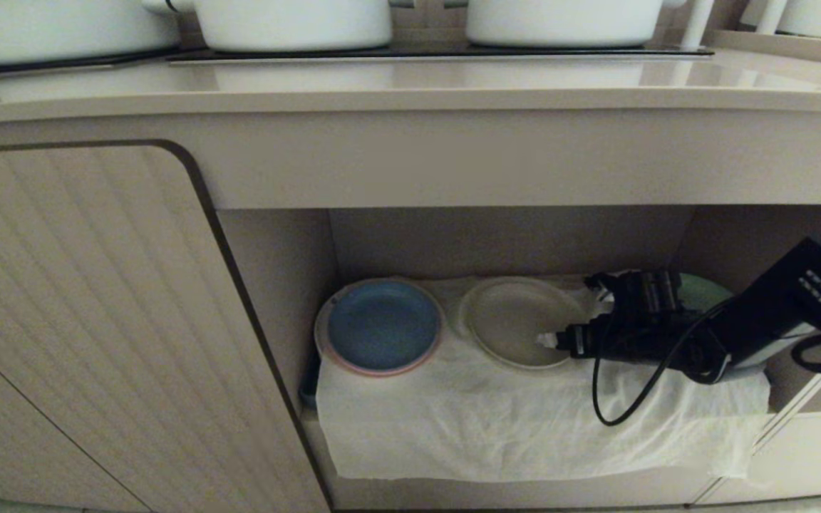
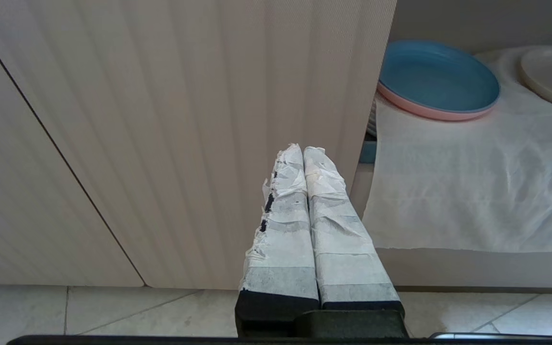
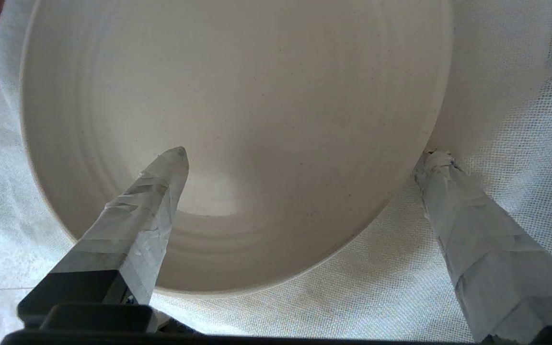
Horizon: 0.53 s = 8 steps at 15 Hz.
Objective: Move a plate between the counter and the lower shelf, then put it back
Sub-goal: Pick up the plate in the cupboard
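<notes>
The table [image 1: 410, 92] overhangs the lower shelf [image 1: 510, 242], where the cream plate [image 1: 507, 320] lies on white cloth [image 1: 496, 427]. The right tool [image 3: 304, 158] reaches in at a downward slant, fingers apart astride the plate's rim. The left tool [image 2: 303, 151], fingers together, faces a ribbed cabinet door [image 2: 161, 120].

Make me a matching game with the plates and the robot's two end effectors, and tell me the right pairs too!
Things:
1. blue plate
2. cream plate
3. right end effector
4. left end effector

States:
A. fingers pressed shut, by the ribbed door
B. wide open, one finger over a plate, one beside its rim
C. middle of the white cloth
D. left end of the shelf

Pairs: 1-D, 2-C, 3-B, 4-A
</notes>
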### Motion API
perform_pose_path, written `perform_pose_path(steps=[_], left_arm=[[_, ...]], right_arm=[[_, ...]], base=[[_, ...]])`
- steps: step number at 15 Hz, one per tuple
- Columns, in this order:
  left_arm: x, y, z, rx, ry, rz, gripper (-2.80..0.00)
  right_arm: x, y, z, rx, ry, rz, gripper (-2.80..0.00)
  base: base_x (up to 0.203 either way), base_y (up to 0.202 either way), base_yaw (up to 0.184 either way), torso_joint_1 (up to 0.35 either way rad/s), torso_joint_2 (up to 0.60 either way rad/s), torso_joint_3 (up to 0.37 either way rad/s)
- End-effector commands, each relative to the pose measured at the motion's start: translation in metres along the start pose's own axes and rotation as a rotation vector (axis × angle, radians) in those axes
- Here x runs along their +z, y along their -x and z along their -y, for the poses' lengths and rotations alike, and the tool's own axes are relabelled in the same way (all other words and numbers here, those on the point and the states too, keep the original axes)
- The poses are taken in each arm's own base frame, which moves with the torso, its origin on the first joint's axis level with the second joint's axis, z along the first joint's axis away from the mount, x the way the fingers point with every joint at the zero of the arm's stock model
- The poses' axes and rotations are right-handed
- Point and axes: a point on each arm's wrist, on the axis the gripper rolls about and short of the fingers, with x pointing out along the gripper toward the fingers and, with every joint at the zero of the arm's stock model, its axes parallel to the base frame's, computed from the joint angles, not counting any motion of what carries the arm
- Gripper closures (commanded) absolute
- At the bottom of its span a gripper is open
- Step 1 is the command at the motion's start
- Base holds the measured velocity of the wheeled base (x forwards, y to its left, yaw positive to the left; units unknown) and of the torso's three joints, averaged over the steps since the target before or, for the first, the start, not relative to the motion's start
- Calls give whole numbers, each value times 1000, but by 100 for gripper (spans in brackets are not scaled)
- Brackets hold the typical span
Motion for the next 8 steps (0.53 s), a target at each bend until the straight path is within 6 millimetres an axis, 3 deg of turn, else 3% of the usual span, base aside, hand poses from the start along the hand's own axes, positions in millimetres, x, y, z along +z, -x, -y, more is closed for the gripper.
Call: perform_pose_path(steps=[1,5,6,8], left_arm=[[0,0,0,1,0,0,0],[0,0,0,1,0,0,0],[0,0,0,1,0,0,0],[0,0,0,1,0,0,0]], right_arm=[[0,-1,0,3,0,1,-280],[-1,-2,-1,3,4,-1,-280],[-1,-2,-1,3,5,0,0],[-1,-2,-1,3,5,2,0]], base=[[0,0,0,0,0,0],[0,0,0,0,0,0],[0,0,0,0,0,0],[0,0,0,0,0,0]])
